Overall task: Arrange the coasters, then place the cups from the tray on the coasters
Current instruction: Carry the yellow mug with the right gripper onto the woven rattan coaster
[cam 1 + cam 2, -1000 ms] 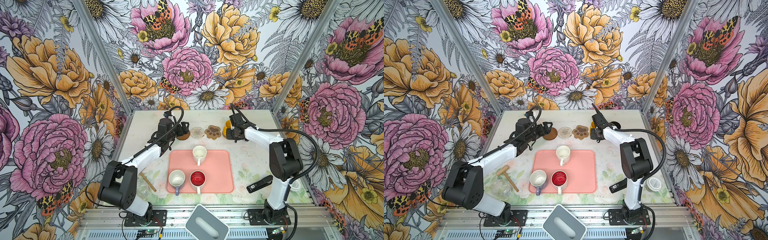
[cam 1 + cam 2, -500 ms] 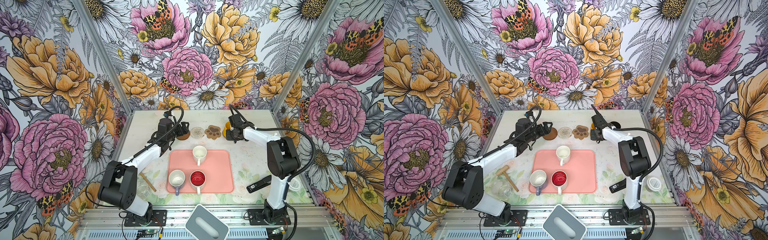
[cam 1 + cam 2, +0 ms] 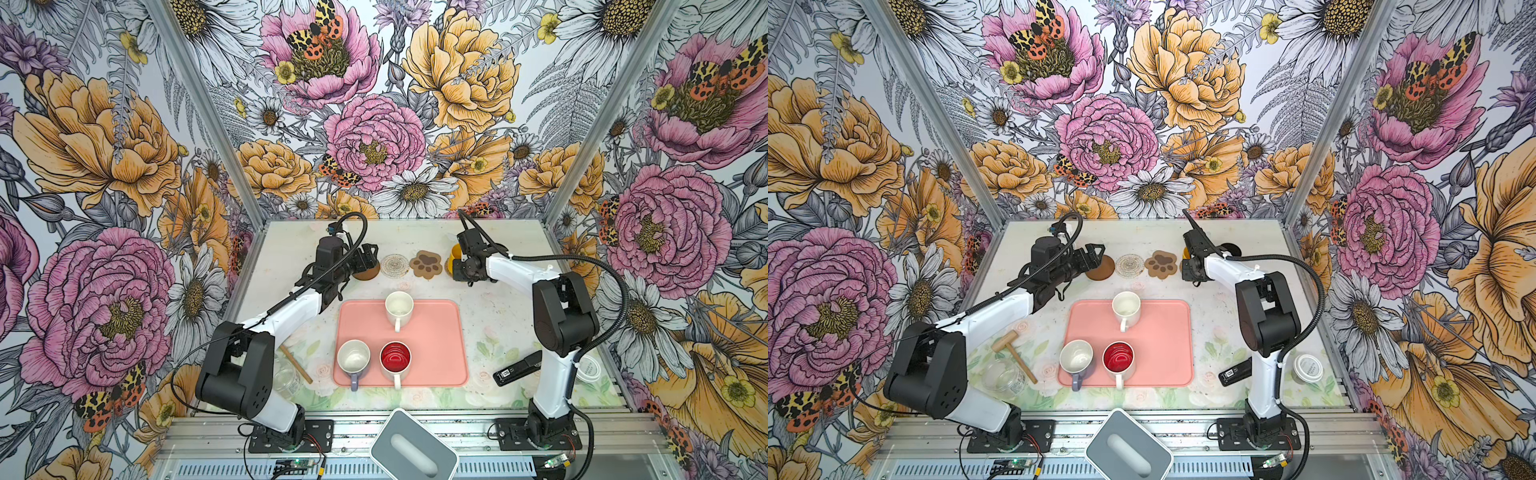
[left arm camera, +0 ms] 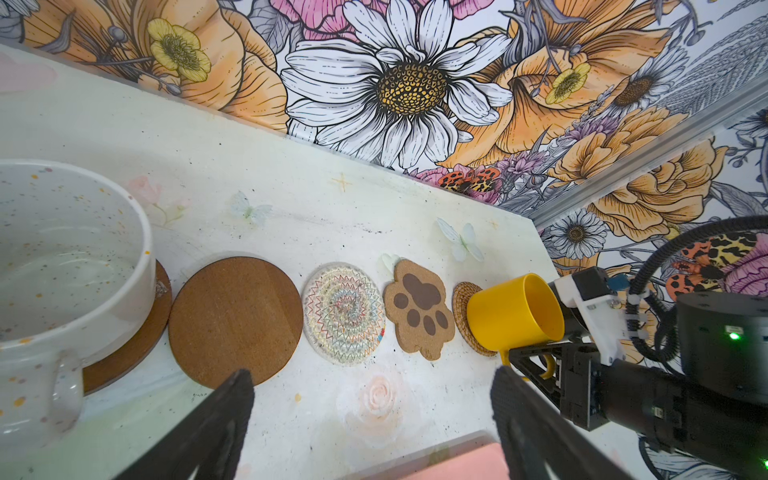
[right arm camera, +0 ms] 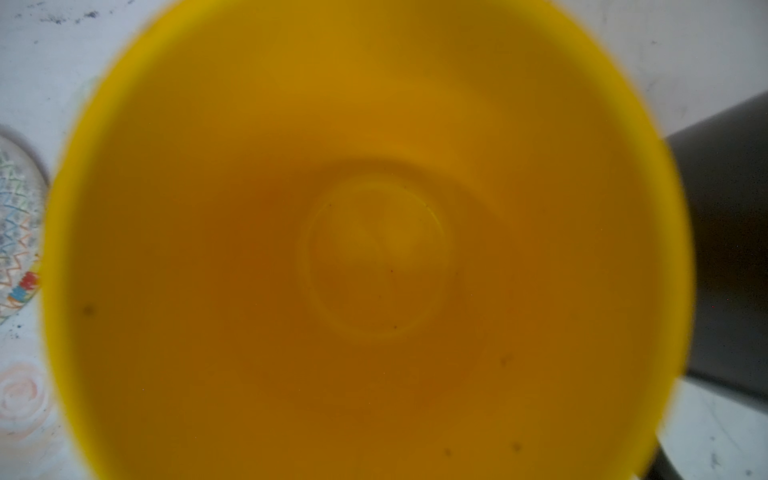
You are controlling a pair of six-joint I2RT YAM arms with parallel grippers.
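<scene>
1. The left fingers (image 4: 224, 415) stand wide apart above the tabletop (image 4: 291, 216), holding nothing.
2. Just outside them, on their left, a speckled white mug (image 4: 62, 257) sits upright on a brown disc (image 4: 137, 357).
3. Just past their tips lies a second brown disc (image 4: 235, 320), uncovered. Next along are a whitish woven round (image 4: 343, 313) and a paw-print coaster (image 4: 419, 309), also uncovered (the row runs on towards the right fingers (image 4: 552, 349)).
4. Behind the left fingers, towards the arm bases, the pink tray (image 3: 436, 332) carries a white mug (image 3: 399, 307), a lavender mug (image 3: 353, 359) and a red-lined mug (image 3: 395, 359), all mouth-up.
5. The right fingers are clamped on the handle of a yellow mug (image 4: 513, 311), whose base is at a rattan round (image 4: 463, 307) just beyond them. Whether the mug rests on it I cannot tell.
6. The right wrist view looks straight into the yellow mug, blurred.
</scene>
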